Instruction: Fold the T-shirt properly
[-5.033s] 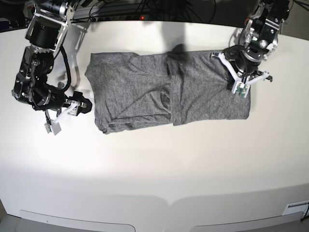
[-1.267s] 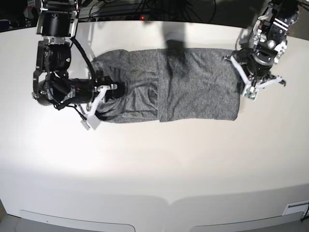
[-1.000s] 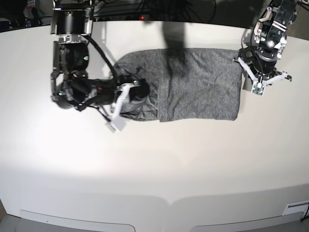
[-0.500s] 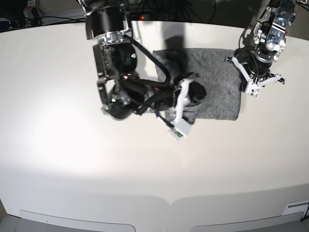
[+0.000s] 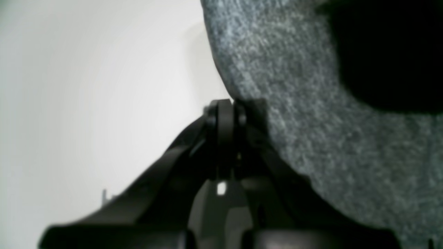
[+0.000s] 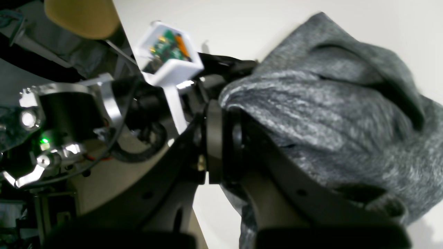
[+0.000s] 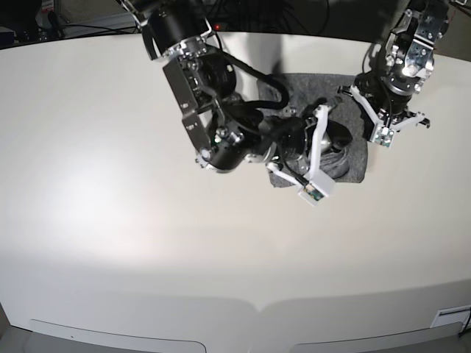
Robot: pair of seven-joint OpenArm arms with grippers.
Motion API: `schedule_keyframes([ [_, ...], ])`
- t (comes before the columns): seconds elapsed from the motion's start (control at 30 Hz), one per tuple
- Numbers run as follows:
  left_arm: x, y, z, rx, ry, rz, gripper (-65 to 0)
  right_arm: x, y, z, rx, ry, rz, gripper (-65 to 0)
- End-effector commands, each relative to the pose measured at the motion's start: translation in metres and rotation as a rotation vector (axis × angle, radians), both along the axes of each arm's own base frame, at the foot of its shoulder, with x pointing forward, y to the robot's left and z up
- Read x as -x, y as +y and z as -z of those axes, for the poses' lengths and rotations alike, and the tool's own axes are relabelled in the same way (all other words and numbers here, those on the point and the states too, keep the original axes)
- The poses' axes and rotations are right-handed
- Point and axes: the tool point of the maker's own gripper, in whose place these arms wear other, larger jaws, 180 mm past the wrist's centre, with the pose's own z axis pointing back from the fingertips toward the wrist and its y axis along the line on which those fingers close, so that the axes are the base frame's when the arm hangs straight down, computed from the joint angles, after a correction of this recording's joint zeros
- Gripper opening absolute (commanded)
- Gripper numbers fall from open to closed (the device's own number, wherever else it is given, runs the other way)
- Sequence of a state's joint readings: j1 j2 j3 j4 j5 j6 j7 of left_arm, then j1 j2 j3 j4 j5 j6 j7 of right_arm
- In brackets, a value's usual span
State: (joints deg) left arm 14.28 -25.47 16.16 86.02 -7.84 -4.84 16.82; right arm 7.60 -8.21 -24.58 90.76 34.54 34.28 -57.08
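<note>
Right pincer (image 6: pixel 221 138) is clamped on a bunched fold of the T-shirt (image 6: pixel 328 114), its two dark fingers pressed together with grey cloth caught between them and spilling over the far side. In the base view that arm reaches from the top of the picture across the tabletop (image 7: pixel 110 220), and its pincer (image 7: pixel 335 140) sits over the shirt (image 7: pixel 353 158), the white camera block on its wrist hanging just past the cloth's near edge. Only a small part of the shirt shows there, a dark grey patch lying on the tabletop between the two arms, mostly covered by the right arm.

Left pincer (image 5: pixel 225 110) is closed too, fingers meeting with no gap, tip at the very edge of the shirt (image 5: pixel 311 121); whether it holds any cloth I cannot tell, since the view is blurred. A black shape fills that view's upper right corner above the cloth. From the base view the left pincer (image 7: pixel 383 121) stands beside the shirt's far end, its white frame spread out to either side.

In the right wrist view the cloth is lifted into a rounded hump with deep creases, pale tabletop (image 6: pixel 259 31) behind it
</note>
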Motion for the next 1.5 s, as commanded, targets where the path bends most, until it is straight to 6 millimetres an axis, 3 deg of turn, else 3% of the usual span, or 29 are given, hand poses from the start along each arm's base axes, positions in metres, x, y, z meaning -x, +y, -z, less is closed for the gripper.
schedule_keyframes([
  [0.0, 0.019, -0.012, 0.013, 0.029, 0.099, 0.044, -65.0, -0.004, 0.013, -0.025, -0.083, -0.046, -0.006, -65.0],
  [0.13, 0.02, -0.018, 0.014, 0.043, 0.101, 0.052, -65.0, 0.006, 0.026, -0.028, -0.109, -0.063, -0.037, -65.0],
  [0.23, 0.02, -0.018, 0.014, 0.042, 0.102, 0.052, -65.0, 0.009, 0.031, -0.02, -0.1, -0.053, -0.046, -65.0],
  [0.37, 0.021, -0.017, 0.014, 0.037, 0.107, 0.052, -65.0, 0.006, 0.038, -0.025, -0.163, -0.06, -0.019, -65.0],
  [0.5, 0.02, -0.015, 0.013, 0.03, 0.105, 0.055, -65.0, -0.007, 0.041, -0.046, -0.274, -0.104, 0.045, -39.5],
  [0.57, 0.018, -0.012, 0.011, 0.01, 0.097, 0.062, -65.0, -0.012, 0.041, -0.055, -0.318, -0.123, 0.068, -32.2],
  [0.77, 0.001, 0.016, -0.011, -0.084, 0.024, 0.013, -65.0, -0.02, 0.043, -0.088, -0.427, -0.227, 0.036, -30.9],
  [0.93, -0.013, 0.046, -0.037, -0.168, -0.041, -0.059, -65.0, -0.035, 0.039, -0.092, -0.363, -0.276, 0.021, -30.9],
  [1.0, -0.018, 0.052, -0.05, -0.187, -0.066, -0.075, -65.0, -0.048, 0.03, -0.084, -0.279, -0.284, 0.034, -31.0],
  [1.1, -0.024, 0.039, -0.071, -0.166, -0.106, -0.059, -65.0, -0.074, 0.002, -0.061, -0.099, -0.276, 0.083, -31.0],
  [1.2, -0.03, 0.013, -0.098, -0.059, -0.157, -0.039, -65.0, -0.103, -0.038, -0.04, 0.053, -0.271, 0.187, -31.0],
  [1.33, -0.03, -0.023, -0.133, 0.064, -0.207, 0.009, -65.0, -0.129, -0.089, -0.03, 0.091, -0.243, 0.325, -31.0],
  [1.47, -0.018, -0.064, -0.146, 0.217, -0.179, 0.111, -65.0, -0.14, -0.154, -0.007, 0.212, -0.216, 0.405, -31.0],
])
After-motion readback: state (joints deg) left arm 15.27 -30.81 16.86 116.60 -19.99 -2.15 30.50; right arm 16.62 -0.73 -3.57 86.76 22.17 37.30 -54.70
